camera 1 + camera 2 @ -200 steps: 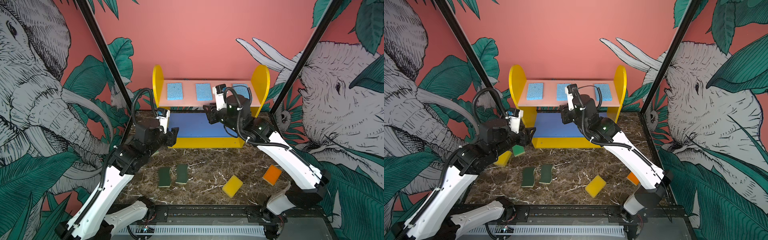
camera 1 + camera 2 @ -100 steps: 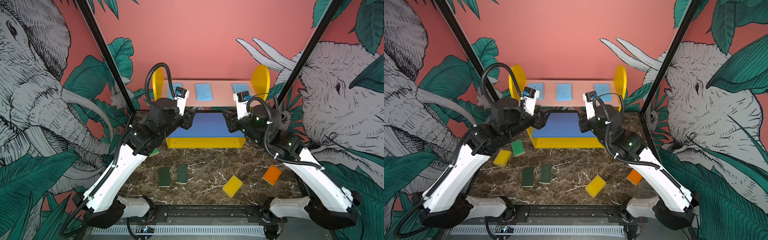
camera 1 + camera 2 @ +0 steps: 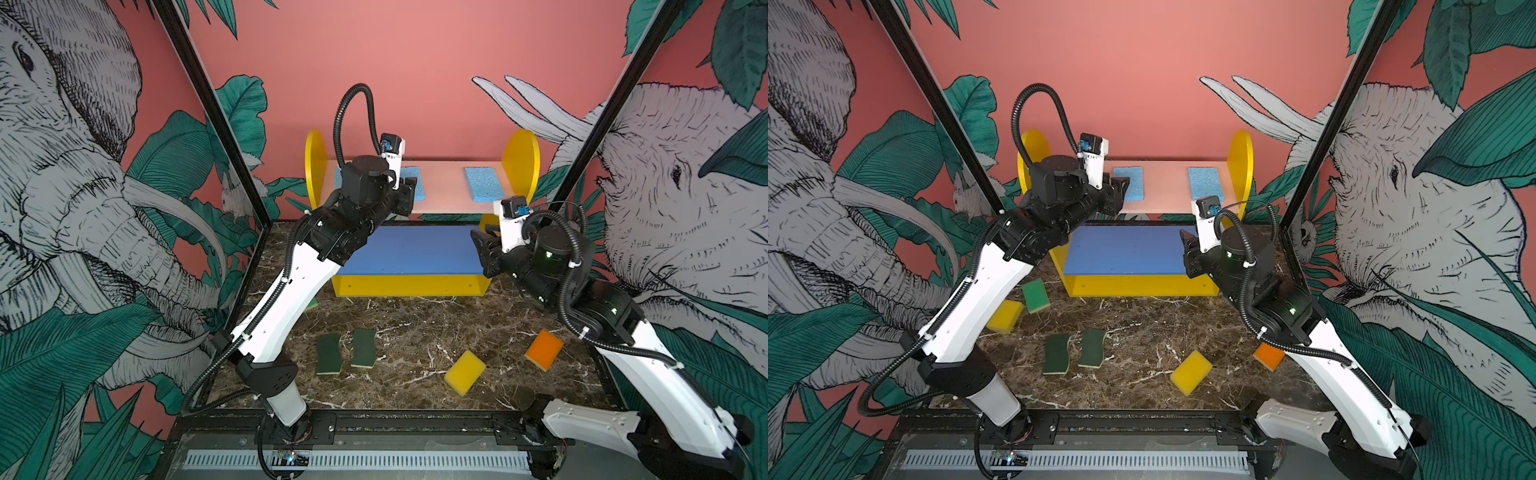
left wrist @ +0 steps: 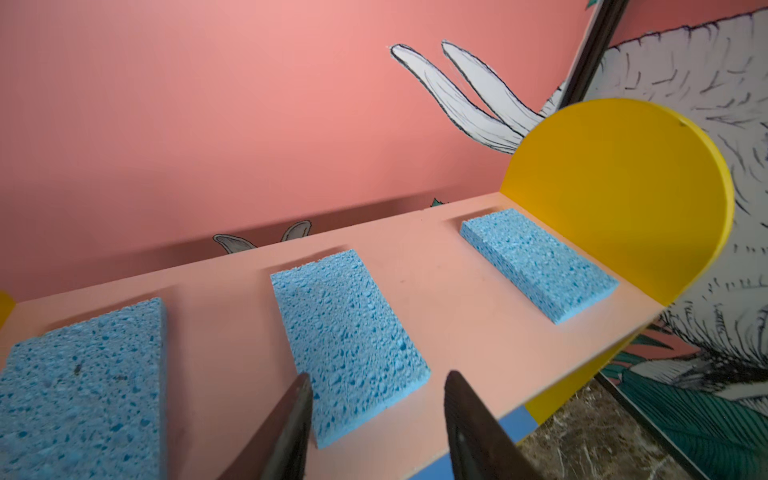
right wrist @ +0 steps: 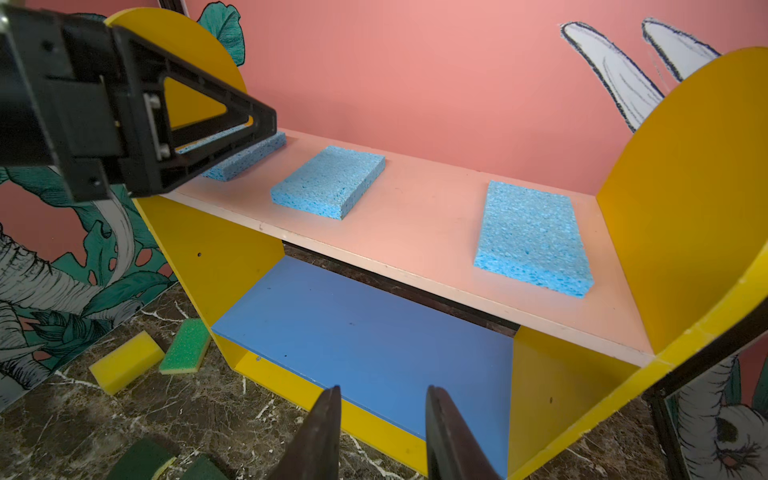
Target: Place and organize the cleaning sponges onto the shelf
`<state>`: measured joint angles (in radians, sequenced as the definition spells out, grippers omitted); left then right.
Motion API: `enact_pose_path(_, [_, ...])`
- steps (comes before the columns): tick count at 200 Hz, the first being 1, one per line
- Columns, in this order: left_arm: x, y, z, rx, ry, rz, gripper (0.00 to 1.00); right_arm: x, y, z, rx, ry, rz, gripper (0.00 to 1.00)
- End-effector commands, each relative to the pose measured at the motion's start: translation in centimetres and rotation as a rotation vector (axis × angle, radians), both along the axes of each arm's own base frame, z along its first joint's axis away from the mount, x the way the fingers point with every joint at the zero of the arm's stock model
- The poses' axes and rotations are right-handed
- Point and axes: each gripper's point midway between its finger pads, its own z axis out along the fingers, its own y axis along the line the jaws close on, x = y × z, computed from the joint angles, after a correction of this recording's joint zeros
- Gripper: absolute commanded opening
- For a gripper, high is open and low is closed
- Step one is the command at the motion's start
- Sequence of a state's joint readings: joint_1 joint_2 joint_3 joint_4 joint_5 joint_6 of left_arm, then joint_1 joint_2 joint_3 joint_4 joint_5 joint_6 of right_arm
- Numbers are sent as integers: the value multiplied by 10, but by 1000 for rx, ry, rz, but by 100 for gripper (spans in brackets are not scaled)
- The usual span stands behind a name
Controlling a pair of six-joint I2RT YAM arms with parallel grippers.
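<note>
Left wrist view: three light-blue porous sponges (image 4: pixel 349 345) lie on the pink top board (image 4: pixel 449 291) of the yellow-sided shelf (image 4: pixel 615 199); the left gripper (image 4: pixel 376 380) gapes, empty. Right wrist view: the right gripper (image 5: pixel 382 390) is parted, empty. In a top view, six coloured sponges (image 3: pixel 1191 372) lie unshelved on the near marble tabletop (image 3: pixel 1142 324).

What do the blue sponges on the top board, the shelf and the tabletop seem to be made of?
The light-blue sponges look like cellulose foam: matte, full of open irregular pores. The shelf seems painted wood board, perhaps MDF: smooth satin faces, small holes, a pale raw edge on its pink top board. The tabletop looks like dark marble or a printed imitation: brown with white veins.
</note>
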<state>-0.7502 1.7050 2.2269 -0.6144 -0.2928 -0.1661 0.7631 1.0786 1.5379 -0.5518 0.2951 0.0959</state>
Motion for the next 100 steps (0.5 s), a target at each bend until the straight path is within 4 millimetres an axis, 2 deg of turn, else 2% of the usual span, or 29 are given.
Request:
enact_pose_path(1, [8, 15, -1, -27, 34, 112, 53, -6, -11, 12, 13, -49, -12, 35])
enact_pose_path(37, [16, 7, -7, -58, 59, 119, 53, -7, -19, 11, 17, -65, -37, 35])
enact_pose_path(63, [23, 12, -16, -64, 88, 155, 54, -5, -15, 8, 17, -55, -23, 35])
enact_pose_path(100, [32, 20, -25, -104, 132, 178, 63, -2, -7, 3, 11, -27, 9, 37])
